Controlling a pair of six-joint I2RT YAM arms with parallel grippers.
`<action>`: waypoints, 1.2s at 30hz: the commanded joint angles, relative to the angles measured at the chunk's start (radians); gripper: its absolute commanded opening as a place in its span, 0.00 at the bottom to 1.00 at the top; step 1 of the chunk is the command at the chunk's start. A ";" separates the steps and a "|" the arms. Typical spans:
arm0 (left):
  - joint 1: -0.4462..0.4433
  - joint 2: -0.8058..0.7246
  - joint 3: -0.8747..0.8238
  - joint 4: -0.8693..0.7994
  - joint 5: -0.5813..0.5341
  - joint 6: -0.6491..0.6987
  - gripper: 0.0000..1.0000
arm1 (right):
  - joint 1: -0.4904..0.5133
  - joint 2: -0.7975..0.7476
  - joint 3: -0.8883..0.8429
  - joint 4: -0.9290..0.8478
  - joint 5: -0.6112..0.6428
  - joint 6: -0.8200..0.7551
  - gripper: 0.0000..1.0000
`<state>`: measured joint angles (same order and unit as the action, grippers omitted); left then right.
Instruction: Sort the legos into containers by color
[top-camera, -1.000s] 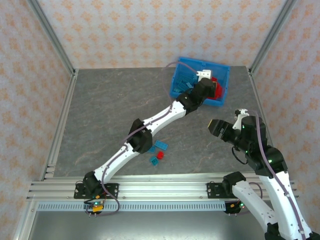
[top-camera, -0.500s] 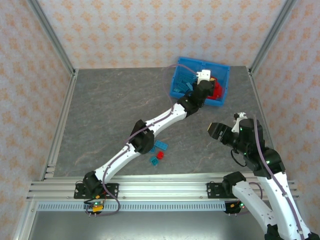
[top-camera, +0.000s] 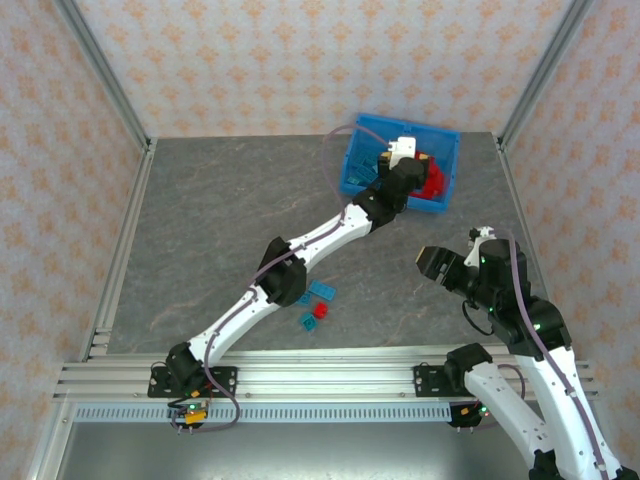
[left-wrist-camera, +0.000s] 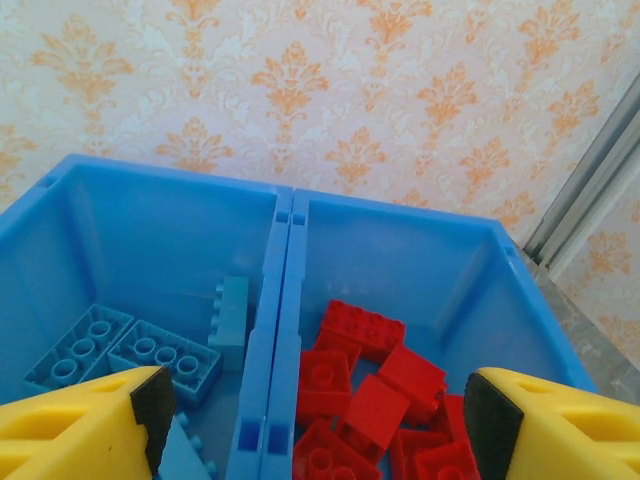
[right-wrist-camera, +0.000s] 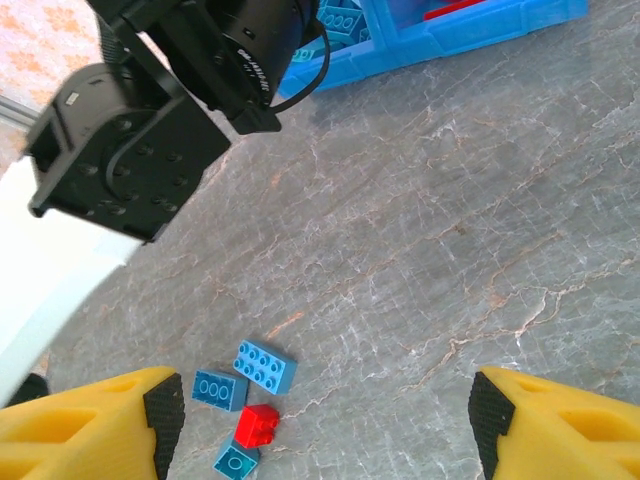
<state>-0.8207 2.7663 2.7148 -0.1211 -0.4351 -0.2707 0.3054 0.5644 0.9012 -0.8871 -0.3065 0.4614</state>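
Blue bin (top-camera: 425, 130) upper right of top view. Left gripper (left-wrist-camera: 315, 420) spread wide over divider (left-wrist-camera: 283, 300), grasping nothing. Red legos (left-wrist-camera: 372, 395) right compartment, light blue legos (left-wrist-camera: 130, 350) left. Right gripper (right-wrist-camera: 325, 420) released, empty, above four loose bricks (right-wrist-camera: 265, 366) on table (right-wrist-camera: 450, 250), lower left.

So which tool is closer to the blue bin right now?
Left. The left tool hangs right over the blue bin, open, astride its middle divider. The right tool is well off the bin, on its near side, toward the arms' bases.
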 joint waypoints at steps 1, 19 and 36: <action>-0.039 -0.278 -0.182 0.055 -0.035 -0.025 0.79 | 0.003 -0.006 -0.012 -0.027 0.030 0.008 0.77; -0.049 -1.476 -1.640 0.250 0.097 0.076 0.89 | 0.112 0.294 -0.069 0.341 -0.173 0.001 0.76; -0.050 -2.030 -1.850 -0.713 0.549 0.786 1.00 | 0.550 0.946 0.180 0.266 0.006 -0.211 0.75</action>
<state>-0.8688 0.7517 0.9222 -0.6075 0.0257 0.3103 0.8444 1.4605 1.0420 -0.5613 -0.3618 0.3424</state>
